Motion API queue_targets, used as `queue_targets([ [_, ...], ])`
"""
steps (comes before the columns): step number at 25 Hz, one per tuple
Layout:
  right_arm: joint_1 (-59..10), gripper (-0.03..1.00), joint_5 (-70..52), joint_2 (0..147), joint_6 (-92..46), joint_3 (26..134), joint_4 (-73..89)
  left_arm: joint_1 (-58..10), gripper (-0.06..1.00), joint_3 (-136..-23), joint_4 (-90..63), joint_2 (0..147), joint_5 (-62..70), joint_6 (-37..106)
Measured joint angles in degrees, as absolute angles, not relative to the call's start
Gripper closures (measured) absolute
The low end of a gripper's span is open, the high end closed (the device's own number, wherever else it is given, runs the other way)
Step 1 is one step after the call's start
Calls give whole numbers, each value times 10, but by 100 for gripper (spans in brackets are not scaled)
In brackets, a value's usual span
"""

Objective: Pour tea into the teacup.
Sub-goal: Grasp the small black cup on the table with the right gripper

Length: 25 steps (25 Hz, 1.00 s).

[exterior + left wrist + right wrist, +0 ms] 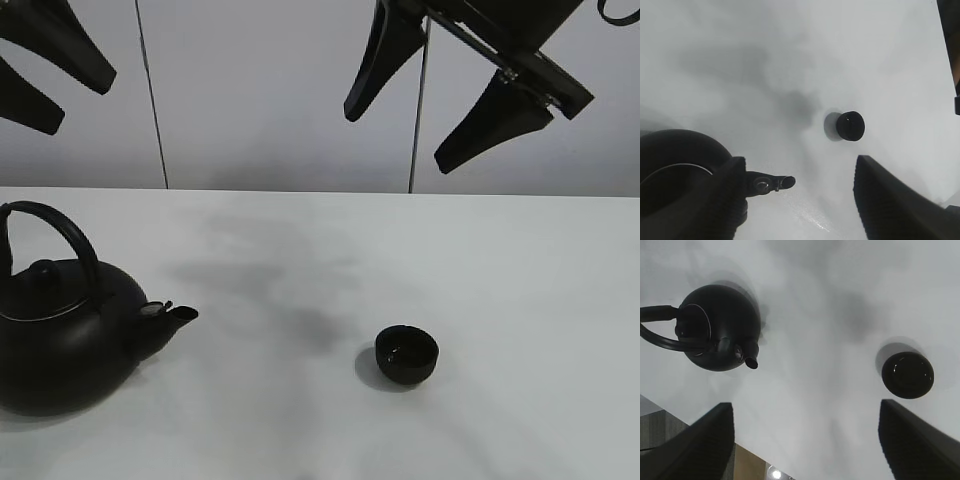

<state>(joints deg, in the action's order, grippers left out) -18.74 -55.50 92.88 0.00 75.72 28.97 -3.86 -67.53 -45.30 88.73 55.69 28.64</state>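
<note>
White, smooth desk (300, 430), with soft grey shadows across its middle. Large round black kettle (60, 345) with an arched handle stands upright at the left of the high view, spout pointing toward centre. Small matte black bowl-shaped teacup (407, 355) stands upright right of centre, well apart from the spout.

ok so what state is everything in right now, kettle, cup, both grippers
kettle, upright on the table, lid on, handle up, not held
teacup, upright, standing apart from the kettle, contents too dark to tell
left gripper, open, high above the table, holding nothing
right gripper, open, high above the table, holding nothing
</note>
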Motion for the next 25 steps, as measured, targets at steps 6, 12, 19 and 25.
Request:
queue_targets([
  [6, -187, 42, -556, 929, 0, 757, 290, -39, 49, -675, -453, 887, 557, 286],
  [12, -187, 42, -577, 929, -66, 758, 260, -39, 49, -675, -453, 887, 557, 287],
  [19, -188, 42, -602, 929, -100, 758, 189, -39, 49, -675, -453, 887, 557, 287],
  [25, -221, 40, -629, 932, -135, 758, 160, -39, 49, -675, -453, 887, 557, 287],
])
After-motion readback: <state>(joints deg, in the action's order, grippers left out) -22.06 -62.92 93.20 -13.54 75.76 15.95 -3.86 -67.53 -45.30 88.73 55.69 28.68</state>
